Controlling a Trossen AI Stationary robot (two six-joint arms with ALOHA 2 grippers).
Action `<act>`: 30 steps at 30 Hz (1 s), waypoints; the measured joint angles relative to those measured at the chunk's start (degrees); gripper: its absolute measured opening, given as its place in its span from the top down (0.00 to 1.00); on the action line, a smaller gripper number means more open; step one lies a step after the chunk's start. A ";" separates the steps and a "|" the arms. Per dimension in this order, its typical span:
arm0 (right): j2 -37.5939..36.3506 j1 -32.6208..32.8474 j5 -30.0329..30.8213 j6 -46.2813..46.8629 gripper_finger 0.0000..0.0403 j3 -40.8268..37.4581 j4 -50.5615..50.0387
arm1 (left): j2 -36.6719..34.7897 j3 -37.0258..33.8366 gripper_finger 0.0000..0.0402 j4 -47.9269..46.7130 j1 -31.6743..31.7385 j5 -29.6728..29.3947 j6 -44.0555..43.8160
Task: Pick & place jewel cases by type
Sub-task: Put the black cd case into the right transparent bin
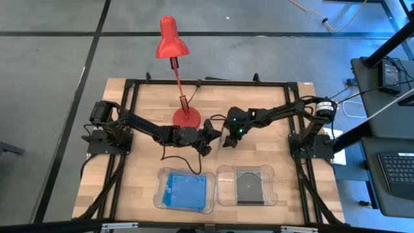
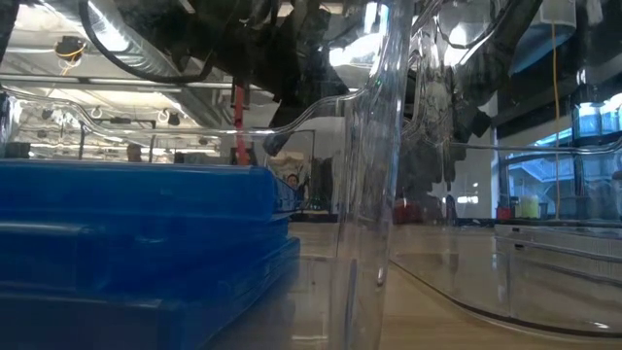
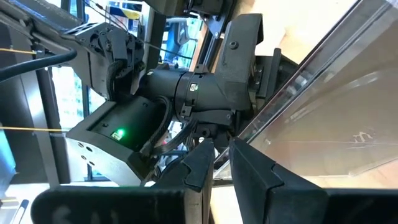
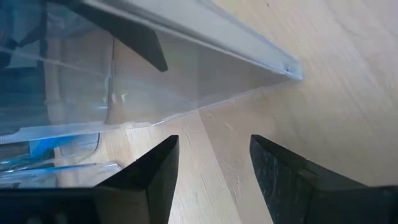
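Nearest, well in front of the lamp base (image 1: 186,116), blue cases (image 1: 183,190) fill one tray (image 1: 157,200) and a dark case (image 1: 248,186) lies in the other tray (image 1: 223,173). Just beside the base, the left hand (image 1: 207,142) pinches a clear case (image 4: 186,81) by its edge. The right hand (image 1: 226,138), fingers apart, faces it. A mistimed release could drop it on the worktop (image 1: 142,162).

Blue jewel case (image 1: 184,189) in left tray (image 1: 159,197)

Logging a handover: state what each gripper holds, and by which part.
The left gripper pinches a clear jewel case by one edge, its fingers nearly closed on the thin rim. The right gripper stands open just short of the case, holding nothing.
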 joint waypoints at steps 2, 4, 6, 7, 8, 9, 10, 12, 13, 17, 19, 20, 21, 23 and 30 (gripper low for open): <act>0.00 0.02 0.00 0.00 0.50 0.00 0.00 | 0.00 0.00 0.87 0.12 0.00 -0.02 0.33; 0.02 0.00 0.00 -0.02 0.50 0.00 0.00 | 0.00 0.00 0.87 0.20 0.02 -0.04 0.33; 0.02 0.02 0.00 -0.02 0.50 0.00 0.00 | 0.00 0.00 0.87 0.26 0.07 -0.04 0.33; 0.02 0.01 0.00 -0.02 0.50 0.00 0.00 | 0.00 0.00 0.87 0.28 0.07 -0.05 0.36; 0.02 0.01 -0.01 -0.04 0.50 -0.01 0.00 | 0.00 0.00 0.87 0.28 0.07 -0.06 0.36; 0.02 0.00 -0.13 -0.06 0.50 -0.02 -0.13 | 0.00 0.00 0.87 0.23 0.07 -0.10 0.36; -0.15 0.00 -0.42 -0.30 0.50 -0.02 -0.58 | 0.00 0.00 0.87 0.08 0.07 -0.15 0.36; -1.23 0.00 -0.42 -2.13 0.50 -0.09 -2.22 | -0.02 0.01 0.87 -0.20 0.07 -0.37 0.36; -2.12 0.00 -0.44 -3.66 0.50 -0.09 -2.90 | -0.02 0.02 0.87 -0.23 0.07 -0.67 0.36; -7.33 -0.34 -0.24 -10.61 0.50 -0.09 -7.96 | -0.04 0.02 0.87 -0.34 0.07 -0.98 0.85; -10.35 -0.75 1.93 -14.21 0.50 -0.09 -10.57 | -0.07 0.02 0.87 -0.40 0.07 -1.00 1.23; -11.79 -0.92 3.61 -16.57 0.50 -0.09 -11.49 | -0.07 0.02 0.88 -0.42 0.07 -1.00 1.27; -13.16 -1.08 5.67 -19.29 0.50 -0.07 -12.93 | -0.08 0.02 0.88 -0.44 0.07 -1.00 1.26; -15.37 -1.16 9.48 -23.66 0.50 -0.09 -14.36 | -0.09 0.02 0.88 -0.49 0.07 -1.02 1.24; -18.03 -1.14 12.57 -28.32 0.50 -0.07 -12.64 | -0.11 0.09 0.88 -0.72 0.07 -1.02 0.72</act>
